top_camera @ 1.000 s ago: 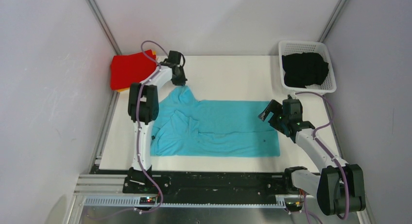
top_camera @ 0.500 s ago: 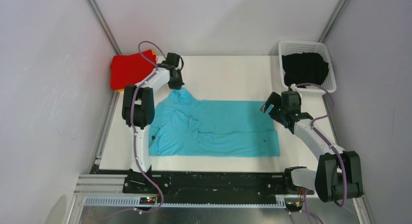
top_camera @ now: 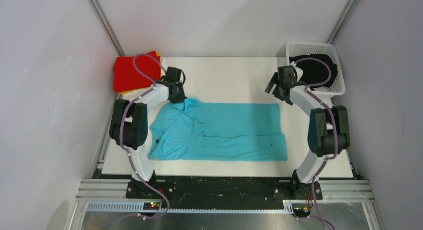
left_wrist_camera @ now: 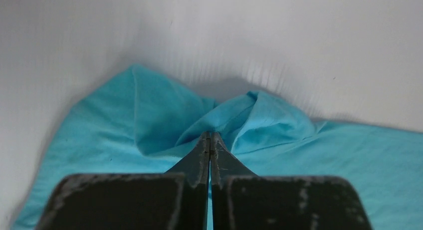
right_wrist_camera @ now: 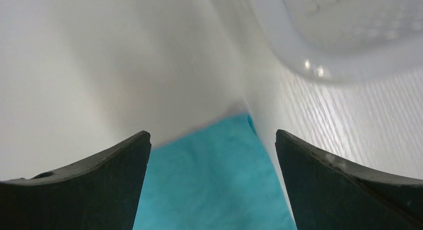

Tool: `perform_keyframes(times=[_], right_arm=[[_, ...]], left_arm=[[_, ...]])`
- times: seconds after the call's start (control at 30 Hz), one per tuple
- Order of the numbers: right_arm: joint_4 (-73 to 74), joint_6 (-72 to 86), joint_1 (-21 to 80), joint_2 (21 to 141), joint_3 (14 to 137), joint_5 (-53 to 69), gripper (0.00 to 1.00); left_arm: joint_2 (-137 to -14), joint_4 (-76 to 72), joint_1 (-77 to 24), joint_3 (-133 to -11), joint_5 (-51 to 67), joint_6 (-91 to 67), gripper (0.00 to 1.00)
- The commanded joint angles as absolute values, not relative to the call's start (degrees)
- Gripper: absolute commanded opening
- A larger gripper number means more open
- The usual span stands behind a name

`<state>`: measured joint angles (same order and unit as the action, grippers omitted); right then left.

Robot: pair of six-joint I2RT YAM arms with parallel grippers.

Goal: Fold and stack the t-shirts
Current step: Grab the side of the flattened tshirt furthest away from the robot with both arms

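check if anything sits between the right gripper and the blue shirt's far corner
Nothing visible does. The open right gripper points straight at the turquoise t-shirt corner; the basket sits off to the side.

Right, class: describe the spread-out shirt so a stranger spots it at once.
On the white table, the turquoise t-shirt lies spread across the middle, left pincer shut on its far-left edge. Only it lies open: the red t-shirt is folded, the black t-shirt sits in the basket.

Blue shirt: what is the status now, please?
Left fingers shut on blue shirt, far edge. Right fingers open over its far right corner. Nothing in the way.
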<state>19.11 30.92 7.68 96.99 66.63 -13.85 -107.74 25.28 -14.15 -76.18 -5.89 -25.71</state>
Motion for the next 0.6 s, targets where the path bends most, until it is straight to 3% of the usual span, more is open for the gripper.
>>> perform_keyframes(times=[0.0, 0.27, 0.57], right_arm=[[26.87, 28.64, 8.98, 105.24, 77.95, -21.35, 1.0], [43.02, 31.61, 11.9, 121.73, 94.81, -30.28, 0.89], [45.93, 34.67, 12.18, 123.49, 93.37, -28.74, 0.76]], left_arm=[[-101.62, 22.24, -15.45, -72.64, -8.05, -27.91, 0.0], [-94.2, 21.46, -16.44, -65.36, -11.21, -29.55, 0.0], [-90.22, 20.64, -16.86, -61.14, -11.47, -30.55, 0.0]])
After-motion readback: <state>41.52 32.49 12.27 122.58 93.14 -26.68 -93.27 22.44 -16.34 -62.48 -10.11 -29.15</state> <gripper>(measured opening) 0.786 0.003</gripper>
